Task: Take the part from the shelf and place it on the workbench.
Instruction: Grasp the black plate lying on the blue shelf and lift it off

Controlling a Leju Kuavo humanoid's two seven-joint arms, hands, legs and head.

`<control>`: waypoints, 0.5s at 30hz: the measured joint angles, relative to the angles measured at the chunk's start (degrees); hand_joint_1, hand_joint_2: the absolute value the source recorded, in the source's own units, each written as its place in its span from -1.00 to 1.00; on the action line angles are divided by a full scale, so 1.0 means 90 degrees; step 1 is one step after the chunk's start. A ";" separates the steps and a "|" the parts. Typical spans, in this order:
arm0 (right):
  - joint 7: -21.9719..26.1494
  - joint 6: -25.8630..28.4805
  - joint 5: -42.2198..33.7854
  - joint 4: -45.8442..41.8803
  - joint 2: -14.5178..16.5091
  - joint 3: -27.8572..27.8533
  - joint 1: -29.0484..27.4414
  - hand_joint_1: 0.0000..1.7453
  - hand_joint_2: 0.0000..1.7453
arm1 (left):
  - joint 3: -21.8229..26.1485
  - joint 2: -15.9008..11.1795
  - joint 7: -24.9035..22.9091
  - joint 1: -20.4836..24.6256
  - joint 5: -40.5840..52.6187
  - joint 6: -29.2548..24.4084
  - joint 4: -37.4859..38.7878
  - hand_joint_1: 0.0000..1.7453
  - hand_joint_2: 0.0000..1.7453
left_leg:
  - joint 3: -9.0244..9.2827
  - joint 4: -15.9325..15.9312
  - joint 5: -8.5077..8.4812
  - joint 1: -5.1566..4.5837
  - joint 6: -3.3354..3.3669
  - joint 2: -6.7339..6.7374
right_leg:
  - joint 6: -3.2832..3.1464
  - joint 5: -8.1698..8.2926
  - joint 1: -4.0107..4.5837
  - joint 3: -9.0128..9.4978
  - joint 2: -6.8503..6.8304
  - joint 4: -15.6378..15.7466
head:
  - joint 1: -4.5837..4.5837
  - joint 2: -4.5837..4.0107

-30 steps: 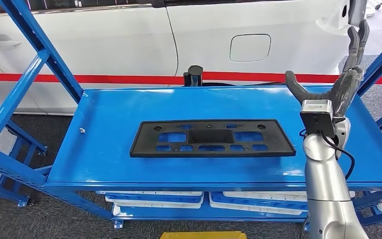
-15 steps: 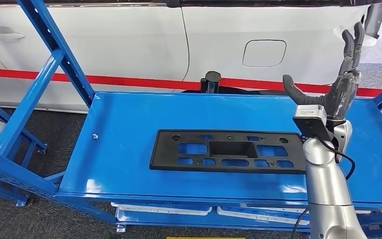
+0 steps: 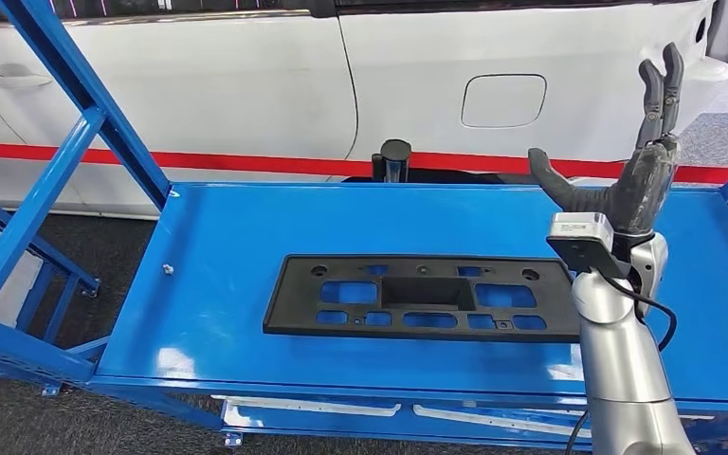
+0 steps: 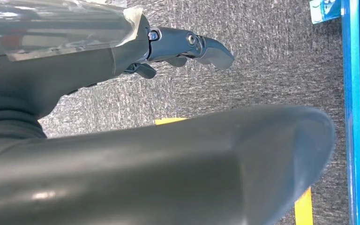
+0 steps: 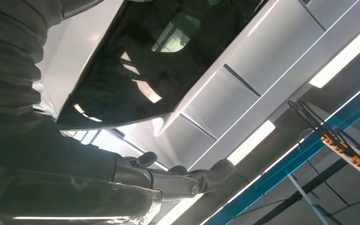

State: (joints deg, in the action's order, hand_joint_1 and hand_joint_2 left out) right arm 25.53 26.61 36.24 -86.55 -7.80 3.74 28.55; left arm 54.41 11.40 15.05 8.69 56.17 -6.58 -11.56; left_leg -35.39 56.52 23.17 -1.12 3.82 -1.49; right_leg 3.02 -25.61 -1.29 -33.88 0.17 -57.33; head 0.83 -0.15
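The black flat part, a long plate with cut-outs, lies flat on the blue shelf top. My right hand is raised above the part's right end, thumb spread to the left and fingers pointing up, holding nothing. The right forearm covers the part's right end. In the right wrist view the right hand is seen against a car window and ceiling lights. My left hand hangs over grey carpet beside the shelf's blue edge, fingers extended and holding nothing.
A white car with a red barrier belt in front stands right behind the shelf. Slanted blue uprights rise at the left. A black cylinder sits at the shelf's far edge, a small bolt lies at its left, and white trays sit below.
The whole view has shifted, so the camera moved. My right arm now overlaps the part's right end, where it earlier stood just right of it. The part lies where it was.
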 joint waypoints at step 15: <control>0.0013 0.0079 -0.0124 0.0049 -0.0089 0.0054 -0.0119 -1.00 1.00 | 0.0061 0.0021 0.0032 0.0006 -0.0038 -0.0009 0.0000 -1.00 -1.00 | 0.0554 -0.0820 -0.0235 0.0131 0.0115 0.0064 | -0.0021 -0.0572 -0.0002 -0.0585 0.0046 -0.1285 | -0.0035 0.0000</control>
State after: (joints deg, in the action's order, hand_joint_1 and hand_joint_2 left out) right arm 25.64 27.33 35.12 -86.12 -8.60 4.23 27.48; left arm 54.95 11.60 15.34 8.74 55.83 -6.66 -11.56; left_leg -30.41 49.14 21.06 0.06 4.85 -0.91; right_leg 2.83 -30.76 -1.31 -39.14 0.58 -68.89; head 0.51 -0.15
